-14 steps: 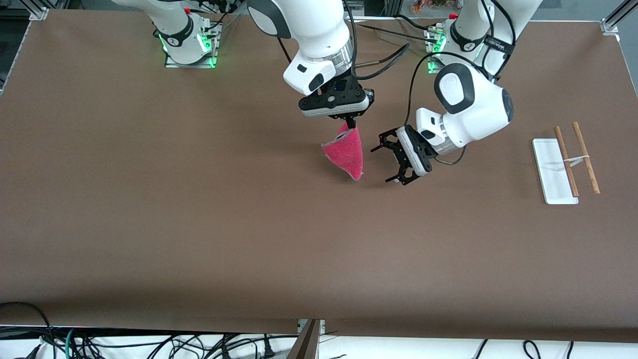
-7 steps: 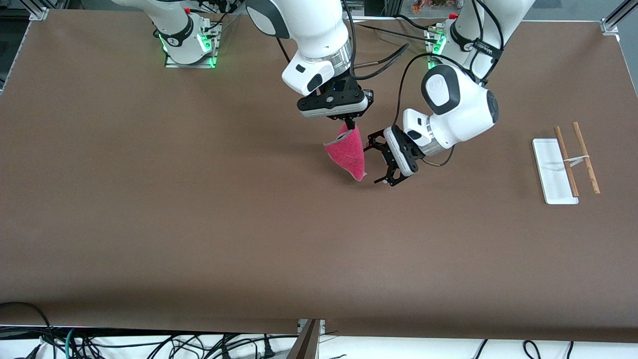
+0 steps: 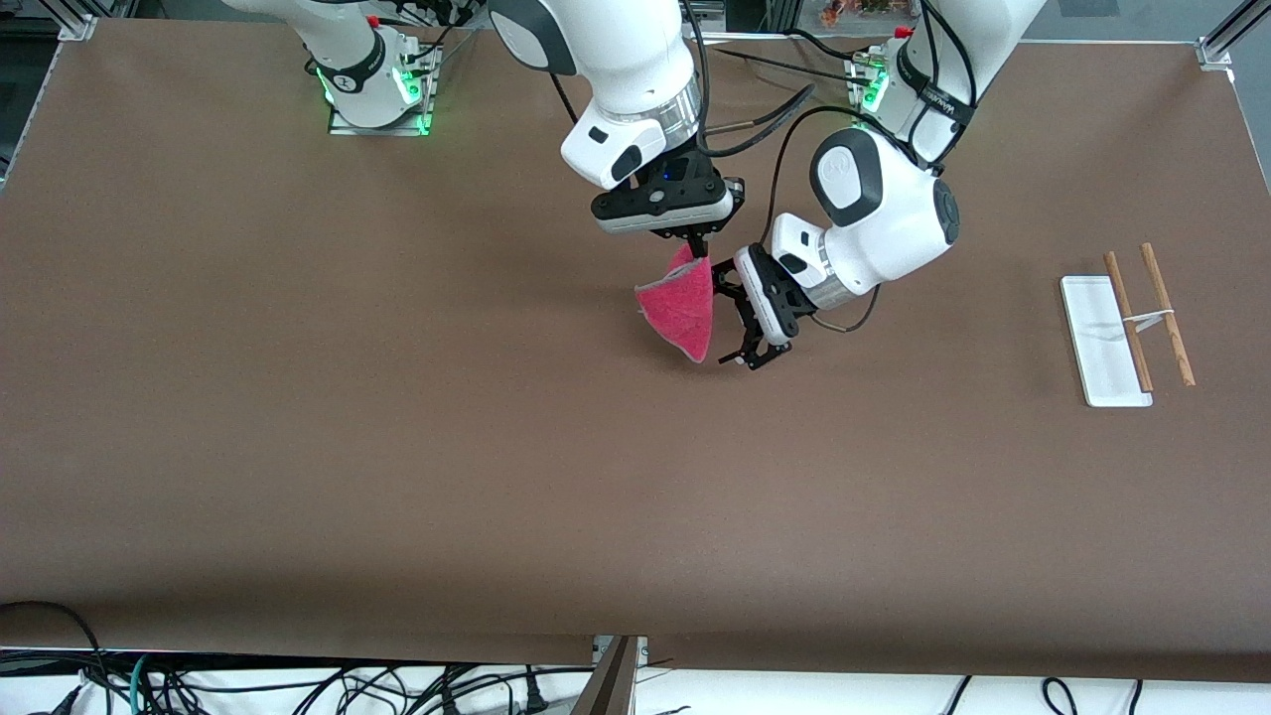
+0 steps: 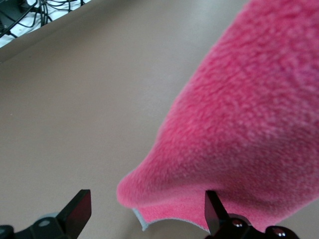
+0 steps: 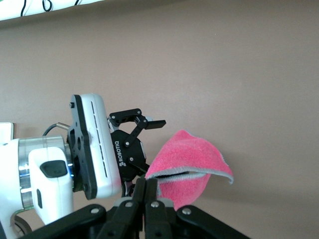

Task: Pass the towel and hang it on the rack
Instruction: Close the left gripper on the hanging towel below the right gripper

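The pink-red towel (image 3: 680,310) hangs by one corner from my right gripper (image 3: 698,245), which is shut on it above the middle of the table. In the right wrist view the shut gripper (image 5: 146,186) pinches the towel (image 5: 192,164), whose grey trim shows. My left gripper (image 3: 732,318) is open and level with the towel's hanging part, on the side toward the left arm's end. In the left wrist view the towel (image 4: 239,129) covers the right side and passes behind the right finger of the left gripper (image 4: 147,196). The rack (image 3: 1132,323) stands at the left arm's end.
The rack's white base (image 3: 1092,348) and its two brown rods (image 3: 1167,313) stand well away from both grippers. The brown table (image 3: 397,447) is bare around them. Cables hang past the table's edge nearest the front camera.
My left gripper has moved toward the right arm's end, from beside the towel to having its open fingertips just at the hanging cloth's edge. The right gripper has held still; the towel swung slightly.
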`<state>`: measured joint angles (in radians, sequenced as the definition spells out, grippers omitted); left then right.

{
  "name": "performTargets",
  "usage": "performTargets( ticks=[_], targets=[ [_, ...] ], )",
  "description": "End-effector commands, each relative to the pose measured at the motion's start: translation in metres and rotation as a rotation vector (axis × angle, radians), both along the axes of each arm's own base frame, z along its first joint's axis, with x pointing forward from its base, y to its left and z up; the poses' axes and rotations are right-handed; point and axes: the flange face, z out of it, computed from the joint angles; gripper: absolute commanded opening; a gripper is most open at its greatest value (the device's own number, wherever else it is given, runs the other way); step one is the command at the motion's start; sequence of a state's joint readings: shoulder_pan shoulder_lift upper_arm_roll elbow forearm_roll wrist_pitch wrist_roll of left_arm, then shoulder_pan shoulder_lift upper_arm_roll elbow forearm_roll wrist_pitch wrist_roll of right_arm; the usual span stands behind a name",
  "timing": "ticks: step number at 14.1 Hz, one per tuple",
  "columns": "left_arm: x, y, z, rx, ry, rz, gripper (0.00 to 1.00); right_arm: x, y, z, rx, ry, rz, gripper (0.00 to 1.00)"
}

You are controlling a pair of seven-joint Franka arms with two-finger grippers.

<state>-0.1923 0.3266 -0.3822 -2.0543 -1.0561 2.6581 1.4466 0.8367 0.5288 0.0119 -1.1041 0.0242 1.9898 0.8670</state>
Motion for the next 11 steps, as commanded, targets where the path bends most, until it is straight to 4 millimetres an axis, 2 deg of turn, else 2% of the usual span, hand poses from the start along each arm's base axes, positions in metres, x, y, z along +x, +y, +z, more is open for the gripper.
performTargets(
  ticks=[1, 3, 5, 7, 8, 9, 10, 11],
  targets=[
    [0.003, -0.011, -0.001, 0.023, -0.050, -0.064, 0.79, -0.002, 0.000, 0.009, 0.007, -0.009, -0.002, 0.00],
    [0.005, -0.021, 0.006, 0.017, -0.070, -0.081, 0.68, -0.001, -0.001, 0.009, 0.007, -0.009, -0.002, 0.00],
    [0.003, -0.026, 0.005, 0.016, -0.067, -0.089, 0.65, -0.001, -0.001, 0.010, 0.008, -0.011, -0.003, 0.00],
    [0.001, -0.028, 0.005, 0.016, -0.069, -0.094, 0.46, -0.001, -0.001, 0.009, 0.006, -0.010, -0.003, 0.00],
    [0.001, -0.028, 0.005, 0.016, -0.068, -0.095, 0.23, -0.002, -0.001, 0.010, 0.008, -0.010, -0.003, 0.00],
    [0.001, -0.029, 0.005, 0.018, -0.069, -0.098, 0.04, -0.001, -0.001, 0.009, 0.007, -0.009, -0.002, 0.00],
    [0.001, -0.029, 0.006, 0.023, -0.074, -0.105, 0.00, -0.001, -0.001, 0.009, 0.006, -0.010, -0.003, 0.00],
    [0.002, -0.028, 0.007, 0.025, -0.077, -0.104, 0.00, -0.001, -0.001, 0.009, 0.006, -0.010, -0.003, 0.00]
  ],
)
